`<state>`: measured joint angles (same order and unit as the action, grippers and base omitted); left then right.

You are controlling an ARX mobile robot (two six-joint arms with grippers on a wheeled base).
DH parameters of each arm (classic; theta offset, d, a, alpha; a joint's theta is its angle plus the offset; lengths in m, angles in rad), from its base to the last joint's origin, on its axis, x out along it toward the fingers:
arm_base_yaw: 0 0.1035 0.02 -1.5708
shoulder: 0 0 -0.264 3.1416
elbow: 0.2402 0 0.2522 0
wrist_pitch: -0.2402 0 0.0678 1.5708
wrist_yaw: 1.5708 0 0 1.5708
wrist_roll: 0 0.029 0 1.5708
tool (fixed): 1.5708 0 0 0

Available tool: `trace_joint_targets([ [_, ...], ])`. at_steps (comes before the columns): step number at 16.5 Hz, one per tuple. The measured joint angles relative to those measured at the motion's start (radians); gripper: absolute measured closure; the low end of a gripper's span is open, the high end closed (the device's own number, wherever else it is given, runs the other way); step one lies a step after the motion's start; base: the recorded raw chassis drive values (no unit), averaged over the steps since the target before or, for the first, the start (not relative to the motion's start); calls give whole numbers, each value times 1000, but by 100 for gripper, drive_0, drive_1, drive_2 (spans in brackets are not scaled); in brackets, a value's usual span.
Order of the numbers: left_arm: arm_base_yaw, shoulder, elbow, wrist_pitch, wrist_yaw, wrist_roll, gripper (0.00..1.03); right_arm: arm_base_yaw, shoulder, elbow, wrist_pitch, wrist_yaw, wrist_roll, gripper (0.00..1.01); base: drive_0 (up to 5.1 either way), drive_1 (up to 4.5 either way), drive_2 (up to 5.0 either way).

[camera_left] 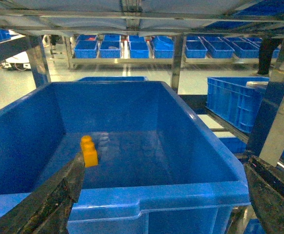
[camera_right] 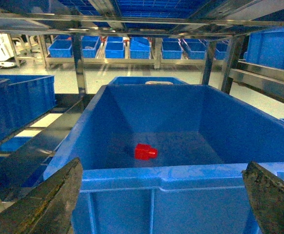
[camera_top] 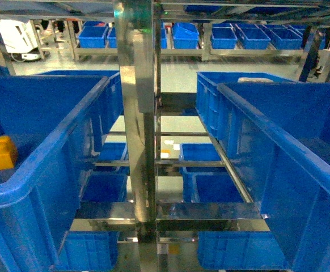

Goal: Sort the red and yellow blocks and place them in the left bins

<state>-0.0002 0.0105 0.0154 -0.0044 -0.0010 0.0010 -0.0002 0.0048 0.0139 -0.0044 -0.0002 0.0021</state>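
With both arms' fingers apart and empty, the right fingers should dip past the crate rim onto the red block ahead between them; the yellow block lies beyond the left fingers in its left bin.

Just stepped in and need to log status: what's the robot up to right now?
Nothing is being held right now. The left gripper hangs open in front of a blue crate with a yellow brick standing upright on its floor. The right gripper is open too, facing another blue crate where a red brick lies on its side. Each brick sits alone and untouched in its crate on the metal rack.
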Motion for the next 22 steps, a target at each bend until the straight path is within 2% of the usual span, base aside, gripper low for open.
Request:
trace_joint_targets([
  [22,0,0,0,0,0,0,5,0,0,0,0,0,0,3,0,0,0],
])
